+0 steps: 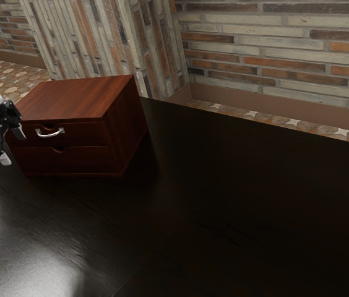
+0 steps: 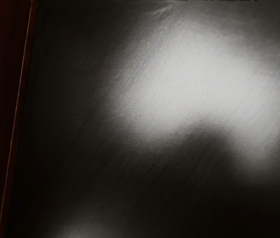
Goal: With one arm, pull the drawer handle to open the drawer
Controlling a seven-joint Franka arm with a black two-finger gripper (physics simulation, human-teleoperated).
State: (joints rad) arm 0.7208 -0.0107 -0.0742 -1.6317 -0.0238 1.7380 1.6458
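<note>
Jaws of your black two-finger gripper (image 1: pixel 10 146) stand apart, and nothing is held between them. From the exterior view you see this gripper at the far left edge, above the dark glossy wooden table (image 1: pixel 224 204) and just in front of the left corner of the small reddish-brown wooden cabinet (image 1: pixel 81 99). The cabinet stands on the table near its back edge, at the exterior view's left, and it has two drawers, one above the other. The upper drawer (image 1: pixel 81 133) carries the curved silver metal handle (image 1: pixel 49 132), which sits near the middle of the drawer front, close to the nearer fingertip but apart from it. This drawer front lies flush with the cabinet, so the drawer is closed. Behind the table there are a brick wall (image 1: pixel 273 49) and a patterned tiled floor (image 1: pixel 13 77). From the wrist view you see the table (image 2: pixel 80 173) under the hand, with a broad pale glare (image 2: pixel 194 84) on its surface and a soft dark shadow (image 2: pixel 214 144) crossing this glare. Beside the hand, one reddish-brown face of the cabinet (image 2: pixel 1 74) rises from the table.
</note>
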